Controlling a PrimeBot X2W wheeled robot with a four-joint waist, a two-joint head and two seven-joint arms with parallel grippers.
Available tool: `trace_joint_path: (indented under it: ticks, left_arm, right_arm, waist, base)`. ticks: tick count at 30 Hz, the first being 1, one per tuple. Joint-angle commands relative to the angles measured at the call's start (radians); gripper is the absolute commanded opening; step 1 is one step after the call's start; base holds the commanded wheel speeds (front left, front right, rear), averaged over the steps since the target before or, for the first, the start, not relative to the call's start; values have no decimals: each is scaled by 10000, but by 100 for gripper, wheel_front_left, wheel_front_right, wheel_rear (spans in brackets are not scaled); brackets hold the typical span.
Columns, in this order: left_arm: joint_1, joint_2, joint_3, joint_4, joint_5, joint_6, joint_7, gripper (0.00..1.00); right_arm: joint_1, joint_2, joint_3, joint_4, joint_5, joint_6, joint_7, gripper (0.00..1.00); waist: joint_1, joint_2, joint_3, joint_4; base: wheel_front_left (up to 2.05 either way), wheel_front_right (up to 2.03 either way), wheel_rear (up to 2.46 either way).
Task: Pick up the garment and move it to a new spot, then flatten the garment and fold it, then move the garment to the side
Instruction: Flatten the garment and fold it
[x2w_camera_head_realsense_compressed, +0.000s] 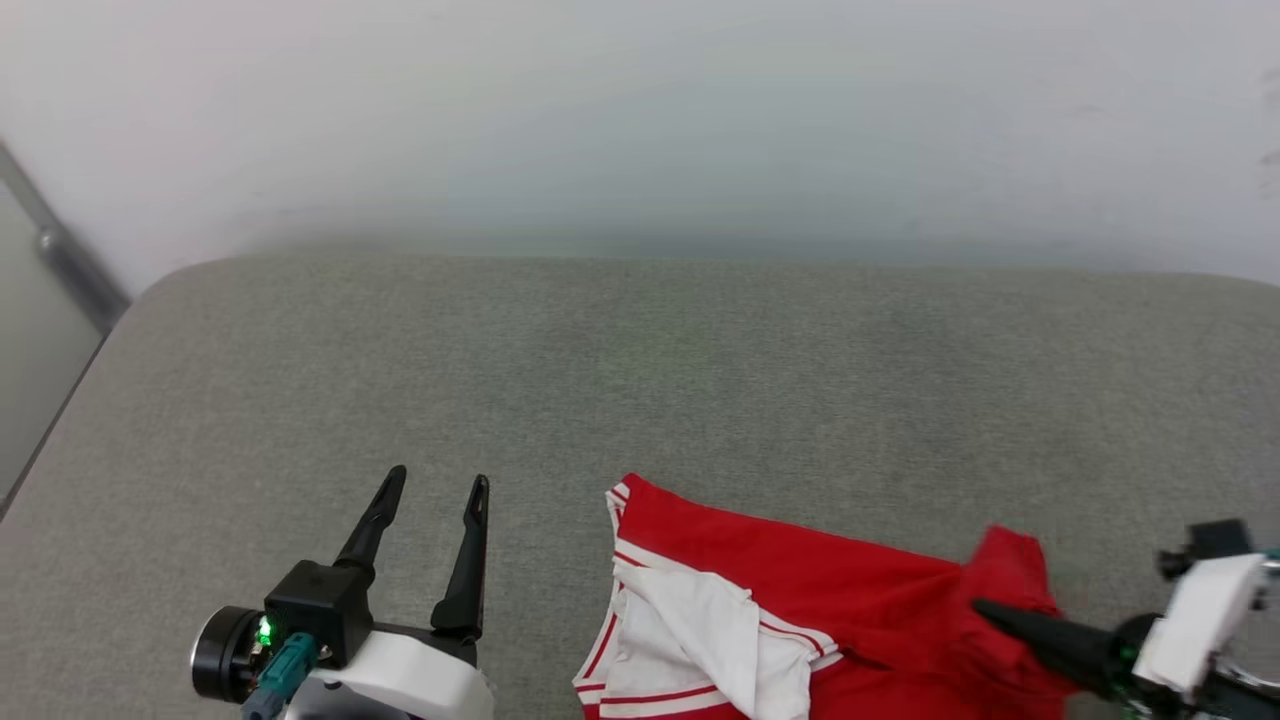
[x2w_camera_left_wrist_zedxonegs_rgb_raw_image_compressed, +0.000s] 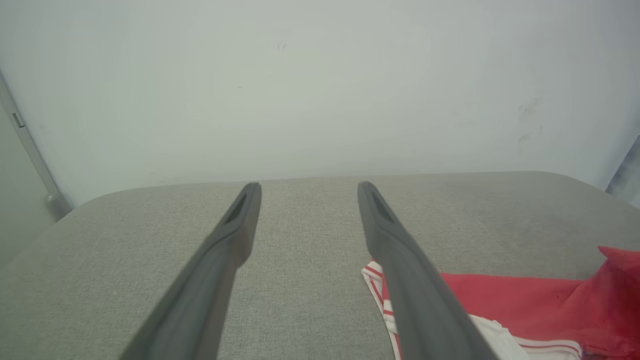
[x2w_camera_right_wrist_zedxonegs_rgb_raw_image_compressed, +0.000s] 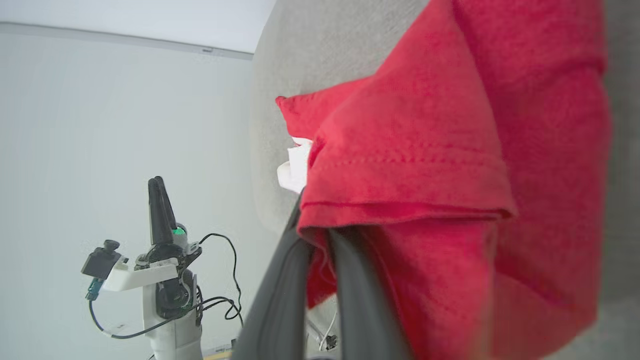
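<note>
On a grey cushion (x2w_camera_head_realsense_compressed: 640, 380), the garment (x2w_camera_head_realsense_compressed: 800, 590) is being pinched tight by the right gripper (x2w_camera_head_realsense_compressed: 990, 610). The left gripper (x2w_camera_head_realsense_compressed: 438, 480) is being held spread wide, empty.

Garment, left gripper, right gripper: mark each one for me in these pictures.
garment (x2w_camera_head_realsense_compressed: 820, 590): head view, on the red body panel.
left gripper (x2w_camera_head_realsense_compressed: 439, 478): head view, midway between its open fingertips.
right gripper (x2w_camera_head_realsense_compressed: 988, 609): head view, at its fingertips, shut on the garment's red edge.
</note>
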Motion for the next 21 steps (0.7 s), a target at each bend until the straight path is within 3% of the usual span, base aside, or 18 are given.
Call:
trace_joint_path:
  ticks: [1, 4, 5, 9, 15, 21]
  left_arm:
    - [-210, -36, -86, 25, 45, -86, 14, 100]
    - [-438, -143, -186, 118, 60, -223, -2, 100]
    - [-641, -259, -263, 193, 87, -281, -65, 100]
    - [-901, -414, -349, 289, 133, -353, -159, 100]
    - [-1276, -653, -383, 471, 189, -474, -287, 100]
    - [-1479, -820, -356, 630, 232, -518, -396, 100]
  right_arm:
    - [-223, 75, 562, 352, 700, 0, -228, 0]
    - [-392, 63, 1559, 767, 1604, 0, -749, 0]
    - [-633, 65, 2600, 1043, 2220, 0, -1224, 0]
    - [-1000, 63, 3885, 1292, 2696, 0, -1883, 0]
    - [-1599, 61, 5318, 1672, 2939, 0, -2661, 0]
    - [-1848, 62, 6046, 2025, 2641, 0, -3212, 0]
  waist:
    - [1, 0, 93, 220]
    - [1, 0, 259, 471]
    - [1, 0, 433, 655]
    - [1, 0, 755, 856]
    - [1, 0, 1317, 1059]
    - [1, 0, 1688, 1076]
  base:
    - [0, 0, 0]
    - [0, 0, 0]
    - [0, 0, 0]
    - [0, 0, 0]
    - [0, 0, 0]
    - [0, 0, 0]
